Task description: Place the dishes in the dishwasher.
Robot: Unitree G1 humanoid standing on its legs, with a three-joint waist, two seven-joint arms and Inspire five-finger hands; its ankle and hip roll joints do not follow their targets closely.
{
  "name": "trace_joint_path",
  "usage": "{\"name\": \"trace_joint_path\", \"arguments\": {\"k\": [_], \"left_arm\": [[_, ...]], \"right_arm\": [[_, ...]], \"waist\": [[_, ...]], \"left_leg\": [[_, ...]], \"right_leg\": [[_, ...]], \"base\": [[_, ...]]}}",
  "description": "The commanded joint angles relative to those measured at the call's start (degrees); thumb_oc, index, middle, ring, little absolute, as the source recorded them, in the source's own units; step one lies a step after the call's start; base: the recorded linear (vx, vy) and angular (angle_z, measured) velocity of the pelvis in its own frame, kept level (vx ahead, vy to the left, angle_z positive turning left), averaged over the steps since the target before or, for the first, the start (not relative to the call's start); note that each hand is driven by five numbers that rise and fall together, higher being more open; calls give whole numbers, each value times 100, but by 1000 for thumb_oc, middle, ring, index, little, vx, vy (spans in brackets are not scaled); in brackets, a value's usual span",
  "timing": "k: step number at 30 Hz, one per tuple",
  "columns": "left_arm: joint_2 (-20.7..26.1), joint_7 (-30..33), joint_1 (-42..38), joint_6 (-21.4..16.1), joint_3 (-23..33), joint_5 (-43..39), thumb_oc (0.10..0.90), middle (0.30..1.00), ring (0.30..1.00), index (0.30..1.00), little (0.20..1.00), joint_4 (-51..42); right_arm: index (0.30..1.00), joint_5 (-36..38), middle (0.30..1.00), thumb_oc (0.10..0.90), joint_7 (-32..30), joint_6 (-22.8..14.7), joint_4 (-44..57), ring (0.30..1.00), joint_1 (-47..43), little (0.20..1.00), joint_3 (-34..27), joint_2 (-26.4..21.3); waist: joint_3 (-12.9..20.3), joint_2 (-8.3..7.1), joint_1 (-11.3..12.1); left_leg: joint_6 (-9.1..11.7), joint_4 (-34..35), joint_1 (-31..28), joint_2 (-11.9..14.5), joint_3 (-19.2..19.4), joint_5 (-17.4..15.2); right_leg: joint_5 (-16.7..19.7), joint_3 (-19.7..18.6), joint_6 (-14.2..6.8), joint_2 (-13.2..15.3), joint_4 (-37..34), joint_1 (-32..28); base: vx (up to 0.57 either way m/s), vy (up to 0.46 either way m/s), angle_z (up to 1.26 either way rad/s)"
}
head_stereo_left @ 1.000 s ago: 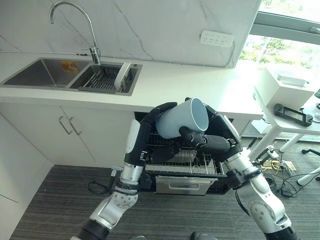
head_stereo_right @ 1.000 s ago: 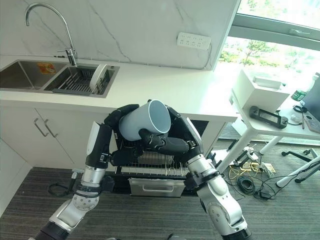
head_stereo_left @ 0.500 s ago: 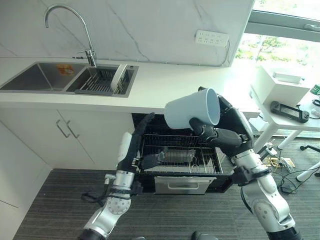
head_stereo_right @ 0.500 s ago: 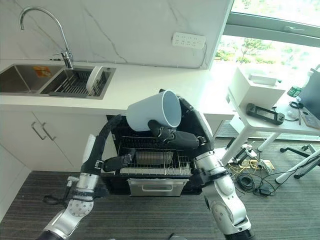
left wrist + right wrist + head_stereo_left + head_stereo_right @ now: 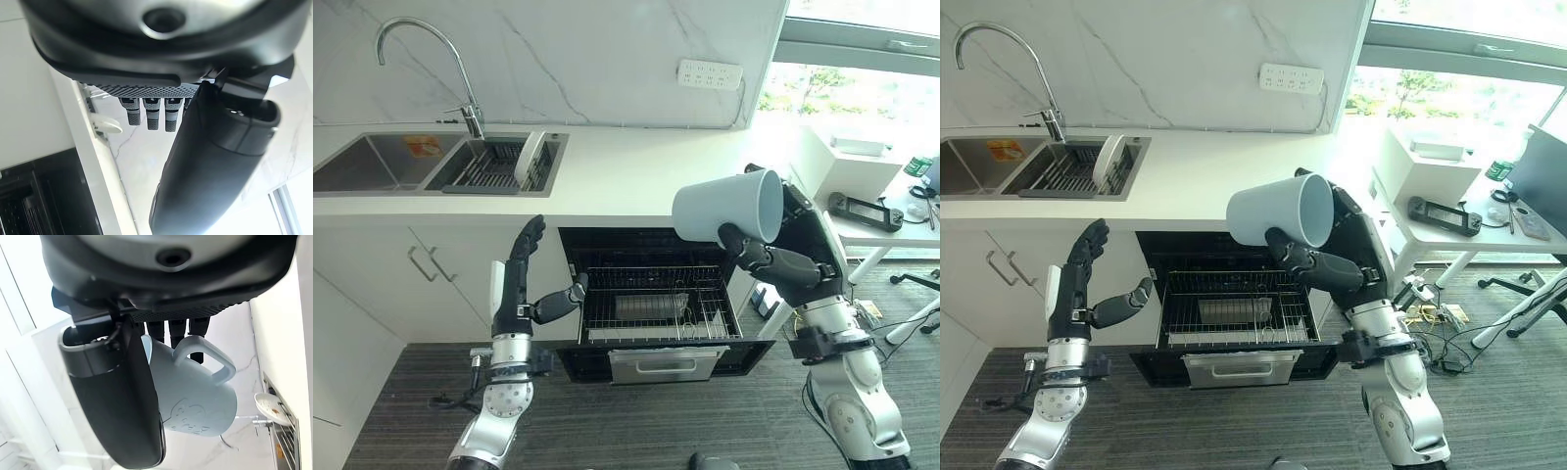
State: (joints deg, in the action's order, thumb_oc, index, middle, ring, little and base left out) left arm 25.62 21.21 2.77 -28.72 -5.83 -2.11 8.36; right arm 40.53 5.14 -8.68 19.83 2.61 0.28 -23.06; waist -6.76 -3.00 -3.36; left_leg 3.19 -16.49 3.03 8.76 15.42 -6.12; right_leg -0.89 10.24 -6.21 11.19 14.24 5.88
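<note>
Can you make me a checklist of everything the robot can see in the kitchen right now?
Surface: white counter with a sink and a tap.
Job's things: pale blue mug held on its side above the open dishwasher; a plate stands in the sink rack; something metal lies in the pulled-out dishwasher basket.
Clutter: nothing seen on the counter.
Hands: right hand shut on the mug; left hand open, beside the dishwasher.
Cables: a tangle of cables on the floor at the right.
Surroundings: wall socket strip, window, white side table with a dark controller.
</note>
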Motion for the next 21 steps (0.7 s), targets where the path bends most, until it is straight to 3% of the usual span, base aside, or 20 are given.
{"name": "trace_joint_path", "arguments": {"k": [1,3,4,5,9,15,21], "left_arm": [[242,-479,-612,-295,256,-39,800,900,900,900,900,-803],[344,-924,-664,216,168,82,800,900,900,900,900,-927],[344,-924,-664,216,168,82,800,900,900,900,900,-927],[453,-1475,-684,586,118,-199,800,900,900,900,900,-1024],[650,-2182,-859,1201,-129,-486,800,900,900,900,900,-1024],[850,-2325,-1210,1538,-466,-411,800,900,900,900,900,-1023],[1204,-2128,-2375,1930,-893,-511,800,900,900,900,900,-956]], "right_arm": [[300,-86,300,400,53,-495,542,300,-545,300,-461,10],[300,-24,300,400,72,-416,566,300,-530,300,-473,-20],[300,-24,300,400,72,-416,566,300,-530,300,-473,-20],[300,22,300,400,121,-363,575,300,-497,300,-496,-30],[300,38,300,400,180,-213,580,300,-539,300,-447,-95],[300,-9,300,400,135,-71,512,300,-836,300,-304,-268],[300,-172,300,400,-71,-212,225,300,-1889,300,-39,-506]], "waist": [[6,109,-57],[-11,140,-89],[-11,140,-89],[-23,177,-109],[-72,273,-209],[-338,438,-344],[-989,530,-424]], "left_leg": [[-46,-69,-374,5,-303,-1097],[-40,-69,-377,15,-287,-1082],[-40,-69,-377,15,-287,-1082],[-40,-69,-371,20,-274,-1069],[-41,-69,-370,36,-221,-1027],[-44,-69,-187,51,-197,-936],[-46,-69,678,-2,-281,-725]], "right_leg": [[-809,155,-284,-20,295,-139],[-812,141,-286,-34,295,-140],[-812,141,-286,-34,295,-140],[-817,129,-289,-44,295,-134],[-783,75,-291,-65,295,-83],[-674,-88,-291,-101,295,198],[-545,-292,-211,-173,295,990]], "base": [[0,0,0],[0,0,0],[0,0,0],[0,0,0],[3,7,-7],[-10,26,-11],[-288,24,-8]]}}
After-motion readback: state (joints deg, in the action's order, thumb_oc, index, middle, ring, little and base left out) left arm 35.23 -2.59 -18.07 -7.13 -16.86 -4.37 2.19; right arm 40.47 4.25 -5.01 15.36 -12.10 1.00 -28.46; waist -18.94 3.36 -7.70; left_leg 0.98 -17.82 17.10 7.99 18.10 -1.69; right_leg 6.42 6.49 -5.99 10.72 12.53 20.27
